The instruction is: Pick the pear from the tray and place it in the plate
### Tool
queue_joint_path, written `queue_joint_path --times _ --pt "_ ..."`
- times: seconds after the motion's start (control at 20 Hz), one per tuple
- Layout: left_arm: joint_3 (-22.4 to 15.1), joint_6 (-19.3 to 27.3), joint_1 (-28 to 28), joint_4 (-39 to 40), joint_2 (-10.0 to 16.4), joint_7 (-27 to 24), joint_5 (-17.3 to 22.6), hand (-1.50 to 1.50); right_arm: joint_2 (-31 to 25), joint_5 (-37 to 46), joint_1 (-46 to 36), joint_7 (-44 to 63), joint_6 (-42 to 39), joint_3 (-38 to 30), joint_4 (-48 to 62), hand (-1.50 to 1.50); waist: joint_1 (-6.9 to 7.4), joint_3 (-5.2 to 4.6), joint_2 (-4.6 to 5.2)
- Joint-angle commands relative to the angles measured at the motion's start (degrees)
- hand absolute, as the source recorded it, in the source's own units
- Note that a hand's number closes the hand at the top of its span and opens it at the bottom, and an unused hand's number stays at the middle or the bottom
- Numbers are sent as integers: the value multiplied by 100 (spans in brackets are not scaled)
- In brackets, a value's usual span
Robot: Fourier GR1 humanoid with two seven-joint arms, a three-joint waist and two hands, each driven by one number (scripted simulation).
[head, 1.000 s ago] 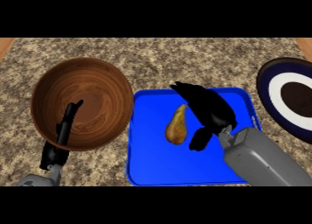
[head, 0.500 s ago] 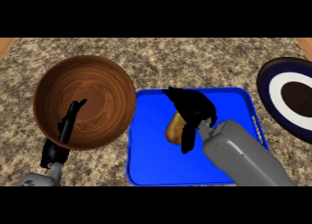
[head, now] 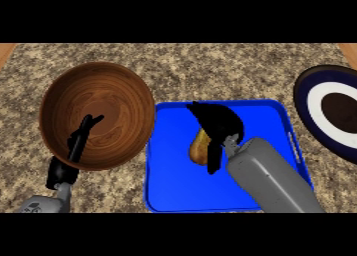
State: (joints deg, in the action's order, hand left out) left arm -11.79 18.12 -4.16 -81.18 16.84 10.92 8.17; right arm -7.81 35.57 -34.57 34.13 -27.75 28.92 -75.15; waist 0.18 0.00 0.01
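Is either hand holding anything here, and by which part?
The right hand curls round the pear, at its upper end and right side; it lies on the tray. The left hand holds nothing.

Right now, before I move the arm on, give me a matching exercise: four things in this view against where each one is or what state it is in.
Things:
1. pear
2. plate
3. wooden bowl
4. left hand

Places or states:
A. at the view's right edge, dark blue rim
B. open, fingers up, in front of the bowl's lower left part
C. on the blue tray, with the right hand curled round it
D. on the counter, to the left of the tray

Pairs: 1-C, 2-A, 3-D, 4-B
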Motion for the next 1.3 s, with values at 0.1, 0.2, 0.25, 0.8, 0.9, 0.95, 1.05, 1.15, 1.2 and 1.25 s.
queue_joint_path --times 0.1,0.2,0.25,0.8,0.9,0.95,1.05,1.15,1.2,1.25 --pt "271 -307 8 -276 17 192 -80 0 170 423 101 -439 -109 -238 465 -150 9 1 -1" --pt "308 -297 295 -625 23 245 -154 0 258 471 121 -289 -206 -433 318 -150 12 1 -6" --pt "93 -90 130 42 -372 -58 -453 0 470 622 231 -320 -77 -232 348 -150 -3 0 -1" --pt "266 -286 337 -377 -530 106 -646 0 295 1348 232 -1425 75 -357 941 150 12 1 -2" --pt "133 -149 621 -937 -565 353 -772 0 363 1479 183 -1557 386 -414 954 150 30 2 -5" --pt "408 -280 21 -431 -477 469 -780 0 497 1627 198 -1534 401 -391 1033 150 3 1 1" --pt "374 -142 144 -103 -771 75 -872 0 596 1660 -38 -1447 227 -548 970 150 2 0 1" --pt "407 -363 147 -250 -639 272 -801 0 613 2030 109 -1812 980 -435 1571 150 21 1 6" --pt "682 -720 -41 127 -474 82 -526 0 582 1989 -331 -1660 709 -670 1552 150 15 0 8" --pt "725 -744 265 -16 -388 -103 -535 0 315 2061 -68 -1858 899 -654 1321 150 12 0 3"
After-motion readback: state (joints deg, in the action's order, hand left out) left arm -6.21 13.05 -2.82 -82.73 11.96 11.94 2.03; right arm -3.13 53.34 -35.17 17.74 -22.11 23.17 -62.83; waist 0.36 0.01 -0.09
